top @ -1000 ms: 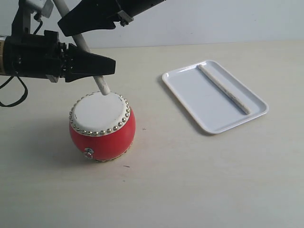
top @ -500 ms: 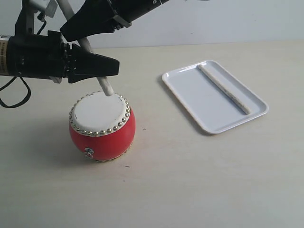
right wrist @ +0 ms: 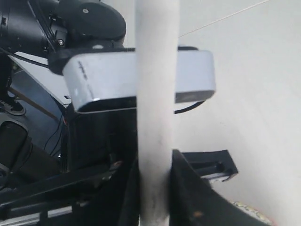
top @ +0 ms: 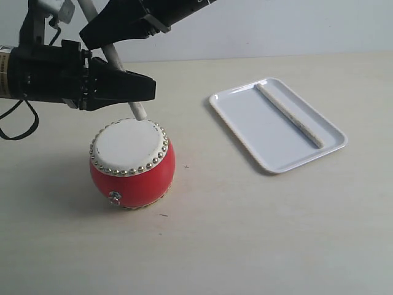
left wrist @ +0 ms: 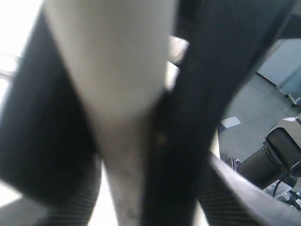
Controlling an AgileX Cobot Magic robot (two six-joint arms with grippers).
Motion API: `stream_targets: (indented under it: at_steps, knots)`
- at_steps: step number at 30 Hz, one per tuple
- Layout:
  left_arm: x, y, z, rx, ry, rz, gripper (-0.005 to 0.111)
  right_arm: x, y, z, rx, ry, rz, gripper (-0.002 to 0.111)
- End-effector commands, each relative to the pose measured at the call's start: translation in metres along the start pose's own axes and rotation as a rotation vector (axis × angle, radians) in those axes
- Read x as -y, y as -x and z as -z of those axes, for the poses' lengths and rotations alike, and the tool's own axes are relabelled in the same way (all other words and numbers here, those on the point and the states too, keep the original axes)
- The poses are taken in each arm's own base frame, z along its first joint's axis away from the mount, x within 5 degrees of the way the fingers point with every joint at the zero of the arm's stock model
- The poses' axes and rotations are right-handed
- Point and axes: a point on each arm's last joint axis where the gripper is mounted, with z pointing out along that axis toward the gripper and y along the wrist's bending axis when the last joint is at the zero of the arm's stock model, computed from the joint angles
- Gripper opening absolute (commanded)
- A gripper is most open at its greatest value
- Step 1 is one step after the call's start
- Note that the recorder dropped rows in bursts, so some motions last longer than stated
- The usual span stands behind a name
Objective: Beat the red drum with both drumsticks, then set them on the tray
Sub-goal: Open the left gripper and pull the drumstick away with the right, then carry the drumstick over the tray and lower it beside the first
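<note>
The red drum (top: 132, 163) stands left of centre on the table. One drumstick (top: 124, 86) slants down from the upper left, its tip just above the far rim of the drum's skin. My right gripper (top: 98, 34) reaches across from above and is shut on that stick (right wrist: 157, 94), whose shaft is squeezed between its fingers (right wrist: 153, 188). My left gripper (top: 149, 88) sits level just behind the drum. Its ribbed pads stand apart on either side of the stick (left wrist: 117, 94), with a gap showing. The second drumstick (top: 288, 115) lies along the far side of the white tray (top: 258, 126).
The tray sits at the right of the beige table, apart from the drum. Both arms crowd the upper left corner. The left arm's cable (top: 18, 123) loops down at the left edge.
The stick's tip has shifted slightly to the right. My right gripper has closed onto the shaft. The tray's stick has not moved.
</note>
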Motion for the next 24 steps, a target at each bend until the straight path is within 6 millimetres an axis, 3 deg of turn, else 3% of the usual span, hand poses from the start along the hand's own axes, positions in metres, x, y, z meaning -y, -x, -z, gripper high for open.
stream_targets:
  at_steps: [1, 5, 10, 13, 17, 19, 24]
  knots:
    - [-0.009, 0.005, 0.012, 0.057, 0.047, 0.065, 0.074, -0.006, 0.001, 0.002, -0.018, 0.023, 0.000, 0.000]
    - [-0.017, 0.004, 0.032, 0.058, 0.100, 0.078, 0.073, -0.003, 0.003, 0.008, -0.114, -0.062, -0.075, 0.000]
    - [-0.024, 0.006, 0.058, 0.085, 0.171, 0.117, 0.069, 0.022, 0.006, 0.035, -0.233, -0.445, -0.196, 0.000]
    - [-0.025, 0.007, 0.069, 0.104, 0.198, 0.124, 0.054, 0.037, 0.000, 0.057, -0.344, -0.712, -0.254, 0.000]
    - [-0.023, 0.011, 0.072, 0.125, 0.207, 0.115, 0.018, 0.057, -0.016, 0.082, -0.504, -1.039, -0.297, 0.000]
    - [-0.021, 0.012, 0.072, 0.123, 0.206, 0.107, 0.000, 0.066, -0.024, 0.083, -0.516, -1.051, -0.356, 0.000]
    - [-0.012, 0.016, 0.075, 0.101, 0.233, 0.089, 0.000, 0.097, -0.056, 0.080, -0.547, -0.976, -0.495, 0.000]
